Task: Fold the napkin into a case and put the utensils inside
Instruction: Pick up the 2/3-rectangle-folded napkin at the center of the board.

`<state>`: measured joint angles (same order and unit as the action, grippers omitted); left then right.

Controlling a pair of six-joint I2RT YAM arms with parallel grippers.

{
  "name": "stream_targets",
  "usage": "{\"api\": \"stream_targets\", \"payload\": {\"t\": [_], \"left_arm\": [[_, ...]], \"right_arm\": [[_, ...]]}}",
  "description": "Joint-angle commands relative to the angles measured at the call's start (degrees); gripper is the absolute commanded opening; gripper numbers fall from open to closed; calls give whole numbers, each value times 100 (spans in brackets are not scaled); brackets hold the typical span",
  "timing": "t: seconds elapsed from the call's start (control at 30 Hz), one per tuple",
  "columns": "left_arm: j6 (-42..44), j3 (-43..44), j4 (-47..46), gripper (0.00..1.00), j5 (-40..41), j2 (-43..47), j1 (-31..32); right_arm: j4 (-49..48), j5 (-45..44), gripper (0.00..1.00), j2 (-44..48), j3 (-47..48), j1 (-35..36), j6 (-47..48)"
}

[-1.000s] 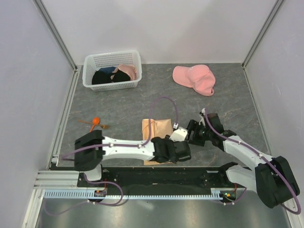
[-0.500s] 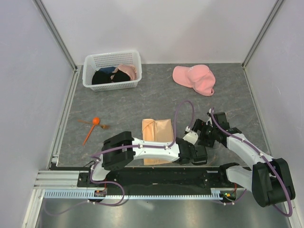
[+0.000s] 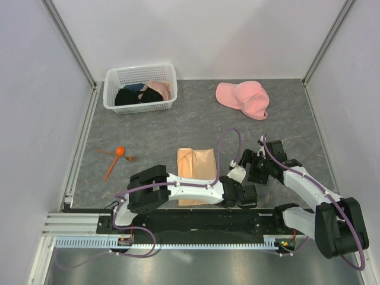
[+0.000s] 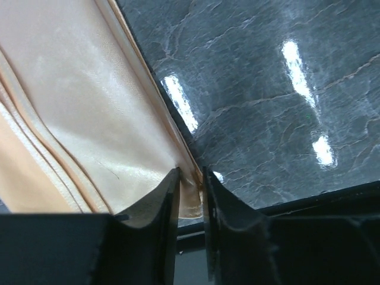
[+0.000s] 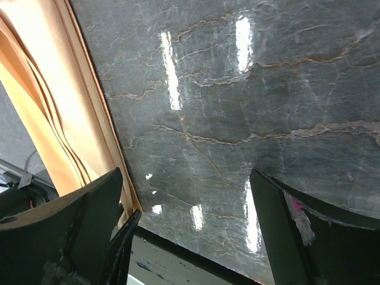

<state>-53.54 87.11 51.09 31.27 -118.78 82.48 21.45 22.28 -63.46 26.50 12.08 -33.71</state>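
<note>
The peach-tan napkin (image 3: 196, 168) lies folded into a narrow rectangle near the table's front edge. My left gripper (image 3: 236, 194) reaches across to its near right corner. In the left wrist view the gripper (image 4: 190, 176) has its jaws almost together on the napkin's (image 4: 89, 107) hemmed corner. My right gripper (image 3: 249, 167) is open and empty just right of the napkin; its wrist view (image 5: 187, 184) shows bare table between the fingers and the napkin's (image 5: 41, 107) edge at the left. The utensils lie far left: the orange-bowled spoon (image 3: 119, 151) and thin wooden pieces (image 3: 110, 171).
A white basket (image 3: 167, 71) with dark and pink clothes stands at the back left. A pink cap (image 3: 243, 98) lies at the back right. The black front rail (image 3: 196, 217) runs just below the napkin. Walls close the table on three sides.
My left arm has swung right, lowering its gripper at the napkin's near right corner. My right gripper has drawn back a little to the right.
</note>
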Motion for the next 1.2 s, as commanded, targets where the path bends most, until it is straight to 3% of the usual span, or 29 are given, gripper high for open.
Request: {"api": "stream_targets", "payload": {"t": [0.0, 0.17, 0.4, 0.8, 1.17], "left_arm": [[-69, -448, -222, 20, -296, 346, -39], [-25, -862, -424, 10, -332, 1162, -83], [-86, -1433, -618, 9, -490, 1893, -223], [-183, -1680, -662, 9, -578, 2254, -267], [-218, -1803, -679, 8, -569, 2500, -267]], "right_arm": [[-158, 381, 98, -78, 66, -30, 198], [-413, 803, 98, -263, 118, 5, 286], [-1037, 1094, 98, -597, 180, 576, -64], [-3136, 1077, 98, -1212, -101, 1481, -1550], [-3789, 945, 88, -1994, -84, 1710, -1840]]}}
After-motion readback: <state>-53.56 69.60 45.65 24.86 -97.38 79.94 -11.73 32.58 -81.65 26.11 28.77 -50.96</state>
